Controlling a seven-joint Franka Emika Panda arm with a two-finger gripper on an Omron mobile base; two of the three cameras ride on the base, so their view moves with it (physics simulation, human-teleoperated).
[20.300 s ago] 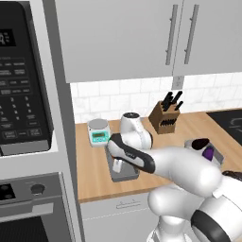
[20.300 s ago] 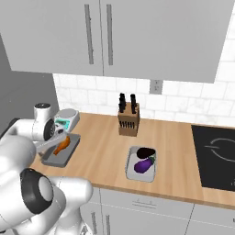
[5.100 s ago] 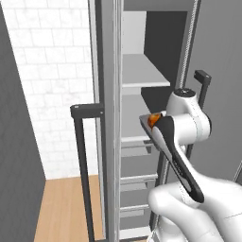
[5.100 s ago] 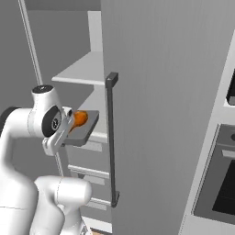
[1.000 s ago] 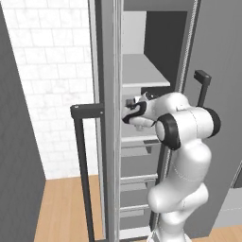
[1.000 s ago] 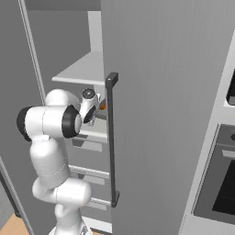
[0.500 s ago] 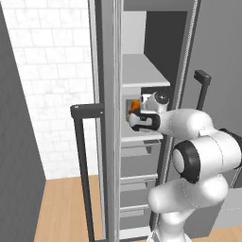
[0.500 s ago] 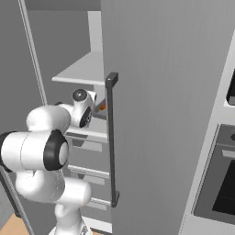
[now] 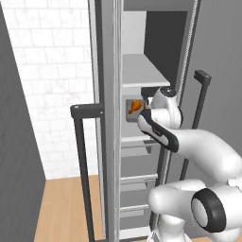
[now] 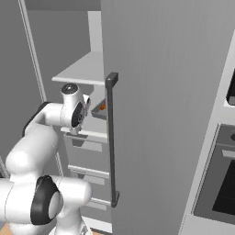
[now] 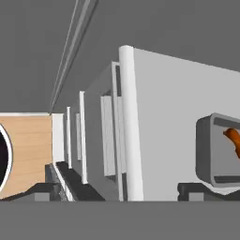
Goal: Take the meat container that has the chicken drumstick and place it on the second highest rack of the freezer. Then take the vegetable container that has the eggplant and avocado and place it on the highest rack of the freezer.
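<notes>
The grey meat container (image 9: 129, 109) rests on the second highest rack (image 9: 138, 138) inside the open freezer (image 9: 142, 56), with the orange-brown chicken drumstick (image 9: 136, 105) in it. The highest rack (image 9: 143, 74) is the pale shelf above it. My gripper (image 9: 148, 93) hangs open just in front of the container, apart from it and holding nothing. In the hand view, rolled sideways, the container (image 11: 216, 151) and drumstick (image 11: 233, 140) lie at the right edge, beyond my gripper (image 11: 124, 187). From the right, the container (image 10: 100, 109) peeks past the door beside my gripper (image 10: 87, 108). The vegetable container is out of view.
The freezer door (image 10: 165, 114) with its dark bar handle (image 10: 111, 137) stands open close to the arm's right. Grey drawers (image 9: 138, 186) sit below the racks. Another dark handle (image 9: 81, 160) stands to the left, a black oven (image 10: 220, 183) at far right.
My hand has drawn back from the shelf and turned, leaving the meat container on the rack. The jaws have stayed wide open.
</notes>
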